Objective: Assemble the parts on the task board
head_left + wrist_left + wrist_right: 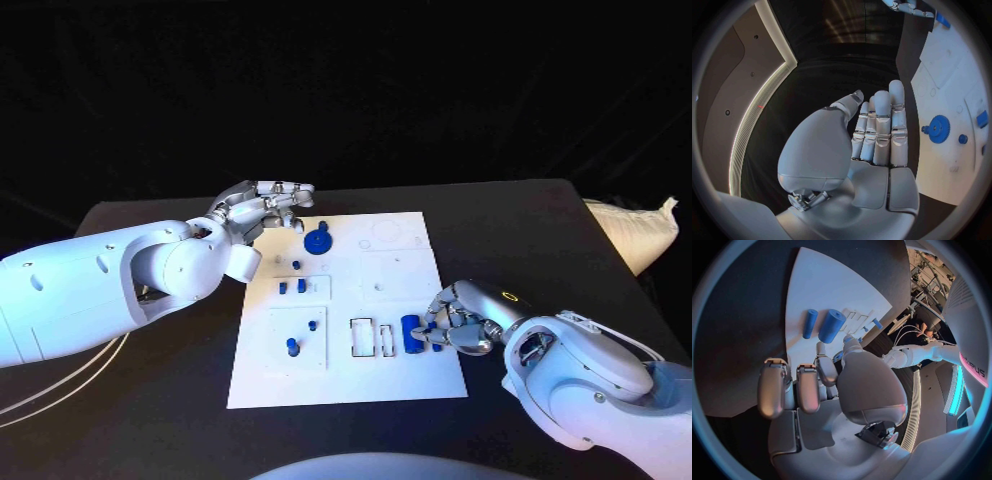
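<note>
Board (397,262), white and flat, lies at the centre of the head view on the black table (548,230), with blue parts spread over it. A blue gear (320,240) sits in the upper middle of the frame, small blue pegs (293,287) just below it, and another peg (293,346) in a recessed panel at lower left of the board. Near the board's lower right edge lie a blue cylinder (411,333) and a slimmer blue rod (809,323) side by side.

The right hand (464,320) rests at this lower right edge, fingers curled down beside the cylinder; whether it holds anything cannot be told. The left hand (267,207) hovers at the board's upper left corner, fingers straight and close together, holding nothing.

The parts look like small, rigid, lightweight plastic with smooth faces, so they are likely to roll or slip under a loose touch. The cylinder is best pinched across its round sides near mid-length; the gear is best taken by its toothed rim or raised hub.
</note>
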Available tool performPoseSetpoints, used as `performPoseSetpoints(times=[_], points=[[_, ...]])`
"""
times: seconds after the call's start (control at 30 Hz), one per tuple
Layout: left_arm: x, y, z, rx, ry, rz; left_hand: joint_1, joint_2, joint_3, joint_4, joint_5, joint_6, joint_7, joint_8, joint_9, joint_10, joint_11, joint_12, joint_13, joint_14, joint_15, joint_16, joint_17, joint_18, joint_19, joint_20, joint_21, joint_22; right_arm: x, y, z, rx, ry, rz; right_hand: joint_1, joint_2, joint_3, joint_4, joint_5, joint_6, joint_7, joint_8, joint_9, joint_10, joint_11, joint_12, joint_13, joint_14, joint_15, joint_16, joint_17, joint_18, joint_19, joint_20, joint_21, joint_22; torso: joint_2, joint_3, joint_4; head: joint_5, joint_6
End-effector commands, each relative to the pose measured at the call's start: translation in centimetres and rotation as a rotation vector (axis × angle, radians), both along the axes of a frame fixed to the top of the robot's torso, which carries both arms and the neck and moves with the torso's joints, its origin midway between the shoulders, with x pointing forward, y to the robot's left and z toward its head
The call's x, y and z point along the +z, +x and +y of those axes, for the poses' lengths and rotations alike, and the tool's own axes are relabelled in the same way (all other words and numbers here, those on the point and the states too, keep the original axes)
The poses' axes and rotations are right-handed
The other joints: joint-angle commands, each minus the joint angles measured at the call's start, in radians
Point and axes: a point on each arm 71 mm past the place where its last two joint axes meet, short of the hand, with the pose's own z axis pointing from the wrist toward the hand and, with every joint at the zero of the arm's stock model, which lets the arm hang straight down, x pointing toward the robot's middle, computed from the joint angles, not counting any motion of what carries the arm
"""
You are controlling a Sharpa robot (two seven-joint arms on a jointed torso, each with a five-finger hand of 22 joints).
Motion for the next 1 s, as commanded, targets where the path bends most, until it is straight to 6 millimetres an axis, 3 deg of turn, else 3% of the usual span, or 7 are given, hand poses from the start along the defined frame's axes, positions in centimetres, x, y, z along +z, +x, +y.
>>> performPoseSetpoints(times=[0.03, 0.27, 0.53, 1.0], points=[[0.1, -0.1, -0.2, -0.021, -0.009, -0.01, -0.001, 0.007, -0.008, -0.001, 0.003, -0.008, 0.001, 0.003, 0.0, -0.006, 0.0, 0.005, 0.002, -0.005, 0.001, 0.005, -0.002, 0.01, -0.001, 0.004, -0.004, -0.002, -0.4, 0.1, 0.1, -0.008, -0.053, 0.003, -0.011, -0.001, -0.005, 0.0, -0.007, -0.008, -0.002, 0.005, 0.002, 0.003, 0.004, -0.007, -0.002, 0.066, -0.003, 0.005, 0.036, -0.009, 0.009, -0.001, 0.007, 0.001, 0.0, 0.0013, 0.0007, 0.006, -0.004], [0.1, -0.1, -0.2, -0.02, -0.008, -0.009, -0.001, 0.007, -0.008, -0.001, 0.003, -0.008, 0.001, 0.003, 0.0, -0.006, 0.0, 0.005, 0.002, -0.005, 0.001, 0.005, -0.002, 0.01, -0.001, 0.004, -0.004, -0.002, -0.8, 0.4, 0.5, -0.011, -0.07, 0.012, -0.016, 0.003, -0.011, 0.002, -0.008, -0.01, -0.002, 0.008, 0.005, 0.001, 0.004, -0.011, -0.003, 0.066, -0.003, 0.006, 0.038, -0.01, 0.009, 0.0, 0.008, 0.004, 0.001, 0.0002, 0.0012, 0.01, -0.008], [0.1, -0.2, -0.2, -0.02, -0.008, -0.009, -0.001, 0.007, -0.008, -0.001, 0.003, -0.008, 0.001, 0.003, 0.0, -0.006, 0.0, 0.005, 0.002, -0.005, 0.001, 0.005, -0.002, 0.01, -0.001, 0.004, -0.004, -0.002, -1.7, 0.8, 0.9, -0.003, -0.106, 0.046, -0.019, 0.01, -0.014, 0.002, -0.007, -0.012, -0.002, 0.011, 0.009, 0.001, 0.005, -0.012, -0.001, 0.066, -0.002, 0.008, 0.041, -0.01, 0.01, 0.0, 0.01, 0.007, 0.002, 0.0028, 0.0002, 0.017, -0.015], [0.2, -0.3, -0.1, -0.019, -0.008, -0.009, -0.001, 0.007, -0.008, -0.001, 0.003, -0.008, 0.001, 0.003, 0.0, -0.006, 0.0, 0.005, 0.002, -0.005, 0.001, 0.005, -0.002, 0.01, -0.001, 0.004, -0.004, -0.002, -2.9, 1.0, 1.5, -0.001, -0.123, 0.079, -0.012, 0.022, -0.018, -0.001, 0.004, -0.01, -0.004, 0.021, 0.018, 0.001, 0.003, -0.014, 0.003, 0.066, -0.003, 0.01, 0.045, -0.011, 0.01, 0.001, 0.012, 0.01, 0.002, 0.0024, 0.0006, 0.027, -0.023]])
